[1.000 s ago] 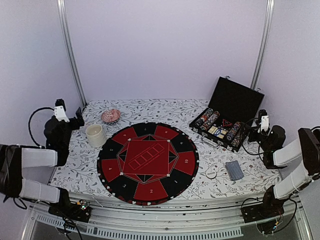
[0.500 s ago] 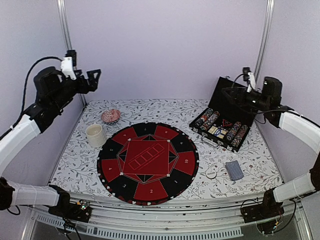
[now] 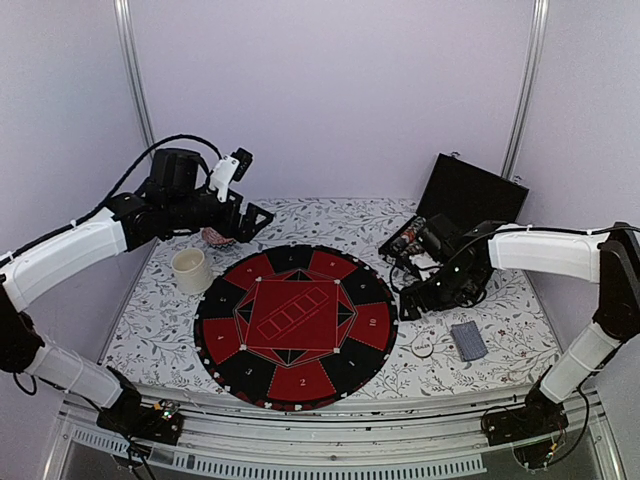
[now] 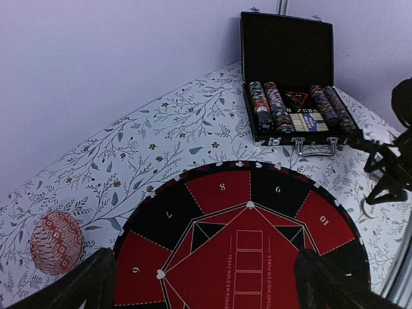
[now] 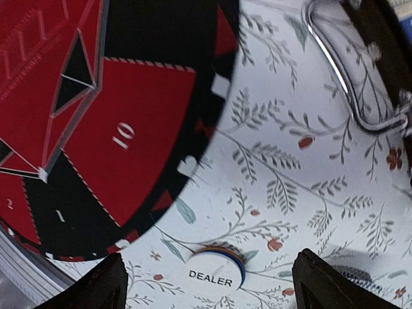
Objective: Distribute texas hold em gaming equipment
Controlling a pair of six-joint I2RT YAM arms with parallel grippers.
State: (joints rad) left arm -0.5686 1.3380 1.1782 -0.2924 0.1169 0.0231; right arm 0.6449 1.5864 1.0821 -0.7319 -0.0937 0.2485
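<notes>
An open black case (image 3: 470, 205) at the back right holds rows of striped poker chips (image 4: 270, 106) and card packs (image 4: 306, 120). A grey-blue deck of playing cards (image 3: 468, 340) lies on the cloth at the right. To its left sits a small stack of discs (image 3: 422, 348) topped by a white one marked DEALER (image 5: 215, 273). My right gripper (image 3: 412, 300) hovers open just above the cloth beside the mat. In the right wrist view the right gripper (image 5: 212, 290) has the dealer disc low between its spread fingers, untouched. My left gripper (image 3: 252, 216) is open, up in the air at the back left.
A round red and black poker mat (image 3: 295, 325) fills the middle. A white cup (image 3: 190, 270) stands left of it. The pink patterned bowl (image 4: 56, 243) sits behind the cup, mostly hidden under my left arm in the top view. The case's metal handle (image 5: 341, 77) sticks out toward the right gripper.
Both arms rose from rest at the sides. The left now reaches over the back left; the right came down between mat and case. Its jaws narrowed slightly.
</notes>
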